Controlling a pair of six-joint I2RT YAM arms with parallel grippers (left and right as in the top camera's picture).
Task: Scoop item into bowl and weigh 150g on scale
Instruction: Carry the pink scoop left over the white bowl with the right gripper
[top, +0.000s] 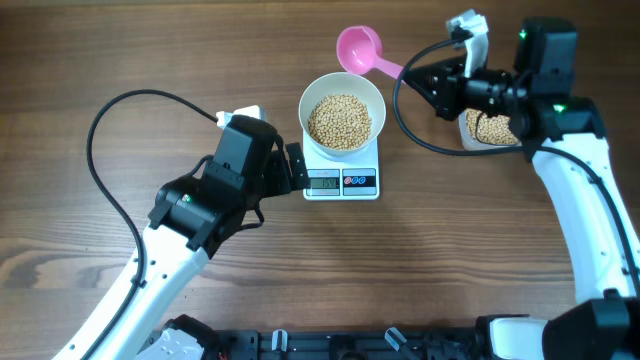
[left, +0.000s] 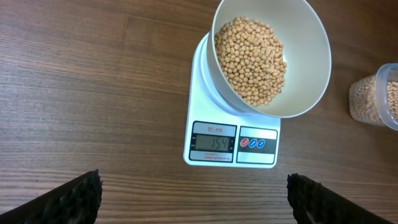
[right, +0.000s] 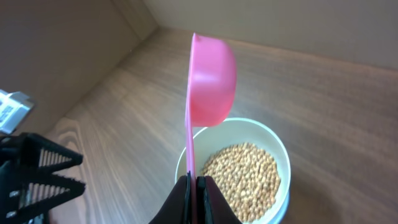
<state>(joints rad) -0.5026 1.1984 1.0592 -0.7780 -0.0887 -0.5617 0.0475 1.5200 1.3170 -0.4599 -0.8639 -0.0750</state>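
Plain wood-grain tabletop (top: 120, 60) here. The white bowl (top: 345, 82) sits on the scale (top: 342, 183), loaded with beans (top: 339, 120). The display looks like 154, so a hair over target. The right jaws are clamped on the handle of the pink scoop (right: 211, 74), which is held just past the bowl's rim and looks empty. The left jaws hang wide open near the scale, holding nothing. I'd say don't add more. Dip in shallow, lift out just a few beans, tip them back into the clear container (top: 490, 128), and let the reading settle.
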